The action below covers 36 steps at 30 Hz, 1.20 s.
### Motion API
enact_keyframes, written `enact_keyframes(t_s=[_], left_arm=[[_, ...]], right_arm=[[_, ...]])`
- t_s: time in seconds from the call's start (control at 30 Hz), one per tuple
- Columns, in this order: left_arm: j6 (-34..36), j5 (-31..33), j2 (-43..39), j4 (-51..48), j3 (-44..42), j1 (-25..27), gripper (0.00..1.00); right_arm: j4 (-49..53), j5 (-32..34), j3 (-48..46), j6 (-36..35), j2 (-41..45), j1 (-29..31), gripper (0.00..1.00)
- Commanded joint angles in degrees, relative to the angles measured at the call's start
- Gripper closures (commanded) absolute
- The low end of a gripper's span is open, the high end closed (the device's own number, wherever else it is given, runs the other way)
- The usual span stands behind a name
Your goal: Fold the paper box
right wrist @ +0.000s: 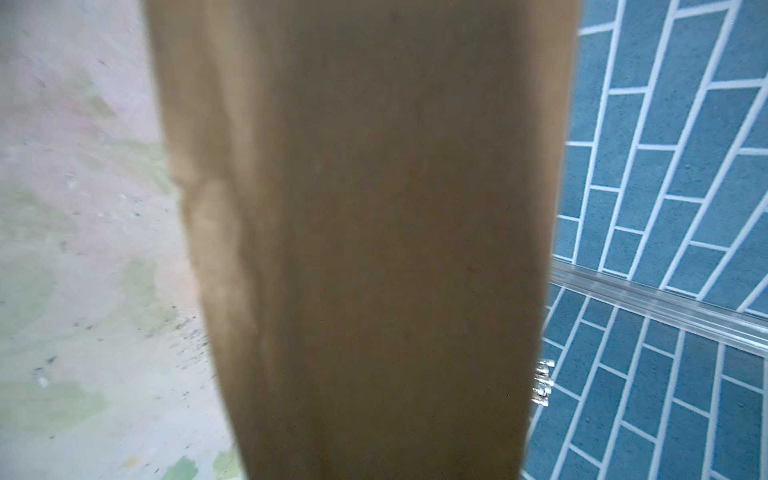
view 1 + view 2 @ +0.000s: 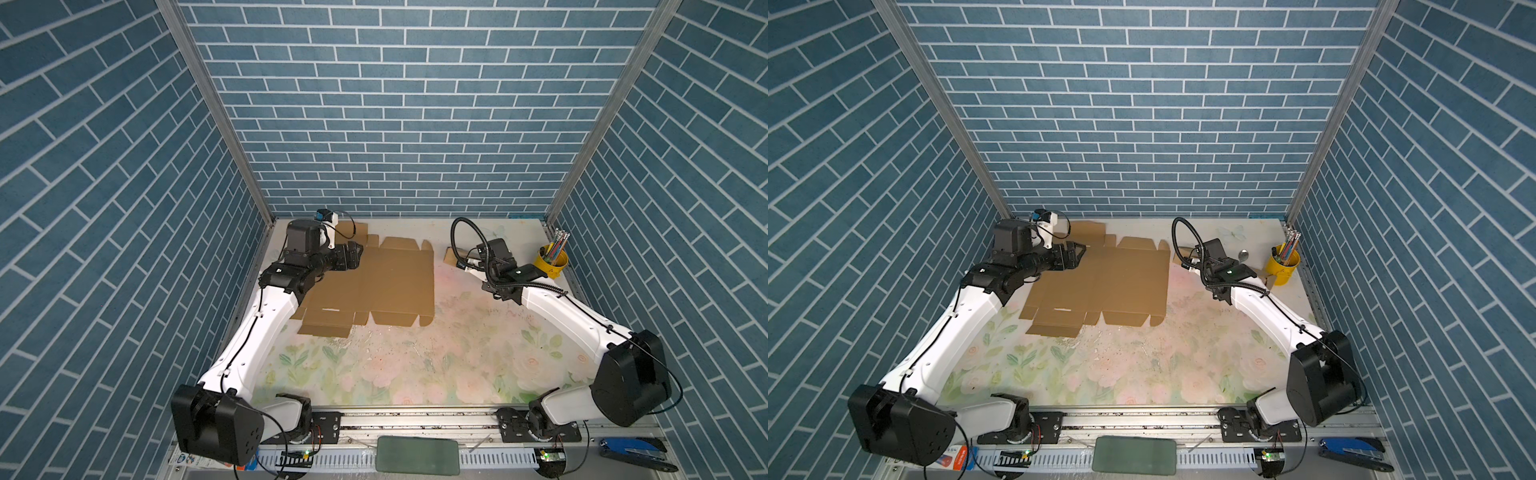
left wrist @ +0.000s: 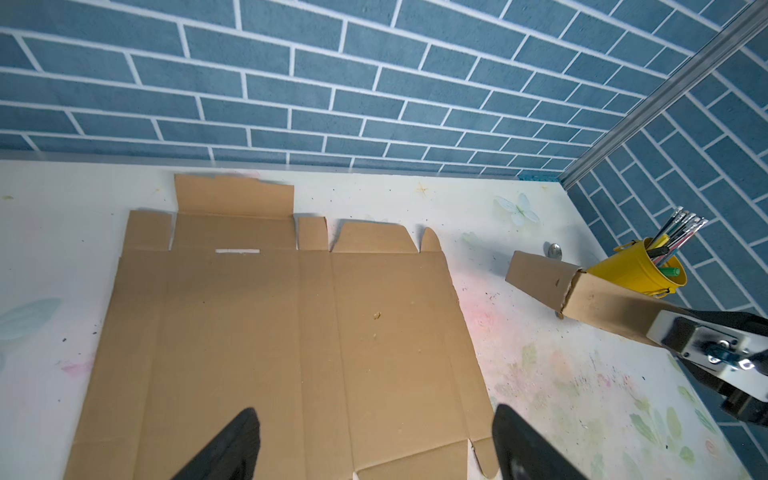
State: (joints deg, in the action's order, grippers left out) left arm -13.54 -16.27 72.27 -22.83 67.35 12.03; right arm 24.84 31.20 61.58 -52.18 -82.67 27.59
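The box [image 2: 374, 286] is a flat, unfolded sheet of matte brown card. It lies on the worktop [image 2: 395, 374], towards 10 o'clock of centre in both top views. It seems to spread wider from 9 to 3, with panels side by side and creases running 12 to 6. Die-cut flaps, a slot and rounded tabs line its 12 and 6 edges, and nothing is folded up yet. The left gripper [image 2: 355, 256] hangs over the sheet's 10 o'clock corner, jaws spread wide and empty, so the card stretches away from them towards 4 o'clock. This arm is the nearer, and likely the one to lift a panel first. The right gripper [image 2: 466, 264] sits just off the 2 o'clock corner, clear of the sheet. Its jaws seem to pinch a separate strip [image 3: 548, 282] of the same card, raggedly torn, which fills its wrist view. At 3 o'clock from it stands a glossy yellow cup [image 2: 550, 262] of pencils. The worktop is pale, floral-printed and speckled with grit.
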Motion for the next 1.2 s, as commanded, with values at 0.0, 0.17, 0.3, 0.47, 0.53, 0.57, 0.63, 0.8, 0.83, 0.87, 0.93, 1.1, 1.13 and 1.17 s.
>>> enact_keyframes(t_s=[0.0,0.17,0.3,0.47,0.53,0.57,0.63,0.8,0.83,0.87,0.93,1.1,1.13,1.17], left_arm=[[-0.52,0.64,0.77,1.27,-1.33,0.75,0.11],[0.14,4.18,1.65,2.2,-2.0,2.12,0.05],[0.9,7.36,1.43,3.21,-1.81,1.98,0.0],[-2.66,3.25,3.63,2.43,0.33,-1.03,0.0],[-2.28,2.85,4.42,1.92,1.39,-1.0,0.0],[-2.11,2.52,4.59,1.83,1.69,-0.96,0.01],[-1.93,2.22,4.88,1.41,2.23,-0.96,0.02],[-0.14,3.28,5.36,-0.1,2.68,-0.04,0.04],[0.8,4.59,5.43,-0.83,2.85,0.62,0.05],[1.57,5.64,5.51,-1.4,2.88,1.4,0.05],[2.92,7.43,5.68,-2.23,2.93,3.18,0.04],[4.25,11.72,6.56,-3.06,2.4,8.01,0.05],[4.06,12.19,6.71,-2.82,1.91,9.02,0.05],[3.73,12.73,6.66,-2.56,1.46,9.92,0.05]], right_arm=[[-14.08,3.77,-4.97,-7.22,-1.75,-1.13,0.79],[-17.87,3.37,-10.0,-5.97,-4.8,-1.14,0.73],[-15.21,1.34,-12.81,-2.98,-4.53,-0.74,0.66],[-6.23,-0.88,-13.17,1.65,-2.96,-0.35,0.46],[-2.05,-1.26,-12.63,3.64,-2.72,-0.13,0.42],[-1.0,-1.17,-12.63,4.2,-2.44,0.03,0.41],[2.09,-1.5,-12.42,5.88,-1.43,0.44,0.39],[9.41,-3.42,-12.17,10.2,0.91,2.08,0.36],[10.93,-3.82,-12.27,11.16,1.39,2.45,0.36],[11.86,-3.87,-12.32,11.96,1.74,2.83,0.36],[13.05,-3.87,-12.83,13.66,2.87,3.87,0.35],[15.28,-6.58,-13.25,17.9,5.06,8.06,0.34],[15.5,-7.63,-13.24,18.67,5.15,8.84,0.34],[15.51,-8.3,-13.11,19.13,5.15,9.33,0.35]])
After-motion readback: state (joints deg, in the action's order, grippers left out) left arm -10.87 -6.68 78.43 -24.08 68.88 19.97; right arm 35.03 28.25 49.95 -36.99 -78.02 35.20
